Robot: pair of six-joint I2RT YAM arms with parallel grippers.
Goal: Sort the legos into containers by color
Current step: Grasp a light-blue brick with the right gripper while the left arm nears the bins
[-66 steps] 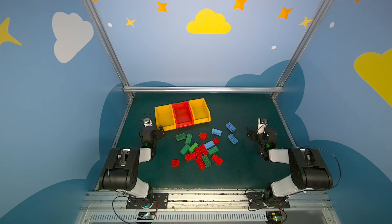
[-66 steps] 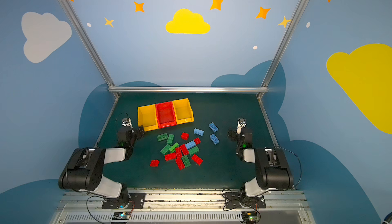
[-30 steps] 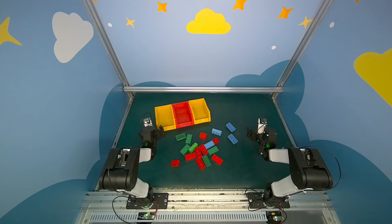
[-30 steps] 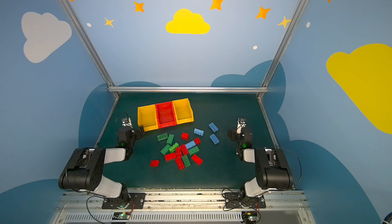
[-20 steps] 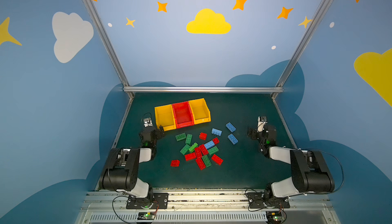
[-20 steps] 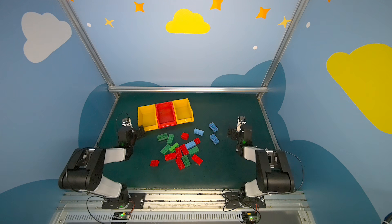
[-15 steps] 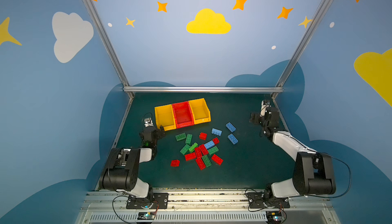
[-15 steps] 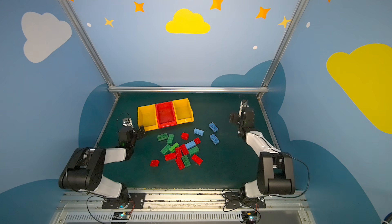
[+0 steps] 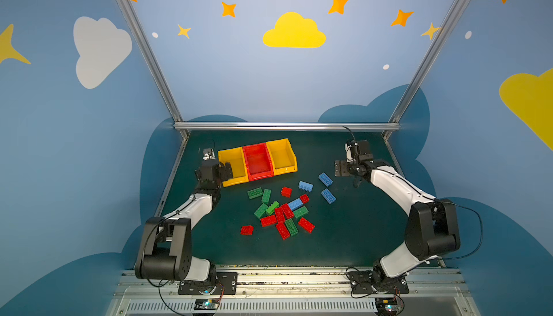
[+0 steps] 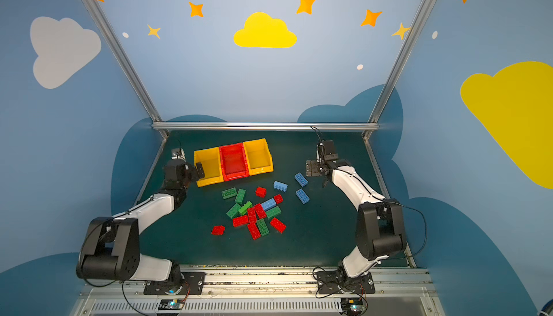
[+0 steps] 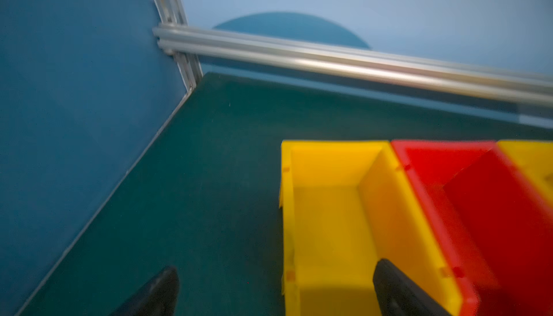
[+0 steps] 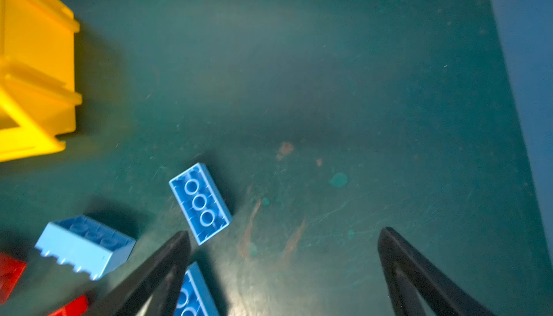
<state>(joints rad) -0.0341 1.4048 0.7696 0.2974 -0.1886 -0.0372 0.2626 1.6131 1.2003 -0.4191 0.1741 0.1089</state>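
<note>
Nearest the arm bases the legos (image 9: 279,214) lie loose on the dark green mat (image 9: 359,233), with a lone red brick (image 9: 247,230) at the heap's near left edge, and this heap is well apart from both grippers. Farther back the right gripper (image 12: 284,233) hangs over the mat with its fingers (image 12: 167,266) spread wide and gripping nothing. Mostly bare mat shows in the gap. An upturned blue brick (image 12: 200,204) lies just ahead of 1 fingertip, a second blue brick (image 12: 194,296) is partly hidden under that same finger, and a pale blue brick (image 12: 83,245) rests on its side toward the heap. Farthest back stand the containers (image 9: 257,163). There the left gripper (image 11: 276,266), also spread wide and holding nothing, straddles the outer wall of the left yellow bin (image 11: 326,224), with 1 finger over the bin's floor and 1 over the mat. How high it hangs I cannot tell. Both top views show 18 legos on the mat: 8 red, 6 green and 4 blue. There are 3 containers, with the red bin (image 11: 493,210) between the left yellow bin and the right yellow bin (image 10: 258,154). The bricks are studded blocks, mostly long, with a few red ones shorter. The upturned one shows 3 round tubes in its hollow underside, and the bins are open-topped and joined side by side
</note>
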